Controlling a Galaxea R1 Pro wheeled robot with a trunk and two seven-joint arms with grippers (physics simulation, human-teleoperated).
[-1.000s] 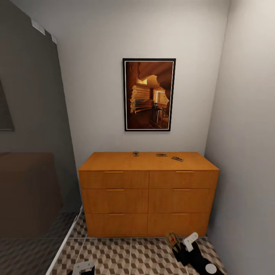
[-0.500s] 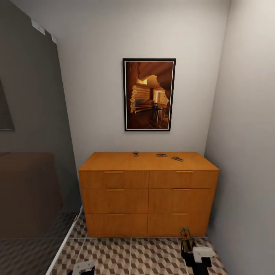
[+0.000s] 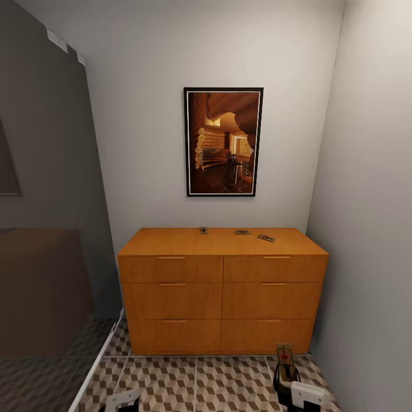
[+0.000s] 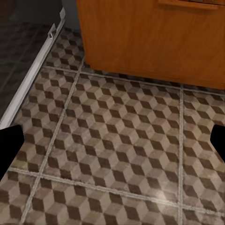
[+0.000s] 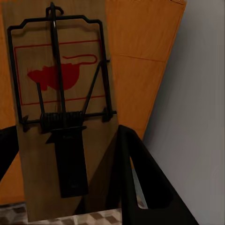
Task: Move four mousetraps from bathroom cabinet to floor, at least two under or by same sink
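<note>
Right hand point(image 3: 284, 366) clamps one trap point(image 5: 61, 117) between its fingers point(image 5: 140, 178), board upright, red printed rat facing the wrist camera. In the head view that trap point(image 3: 284, 355) sits at 5 o'clock, just in front of the cabinet point(image 3: 222, 289) base, above the floor point(image 3: 194, 383).

Three more traps on the cabinet top: one point(image 3: 203, 230) near centre, one point(image 3: 241, 232) and one point(image 3: 265, 237) toward 3 o'clock; too small for detail.

Left hand point(image 4: 112, 140): fingertips point(image 4: 9, 145) wide apart over bare floor tiles point(image 4: 117, 154), holding nothing; in the head view cut off at 7 o'clock point(image 3: 123, 400).

Framed picture point(image 3: 223, 142) on the wall above.
</note>
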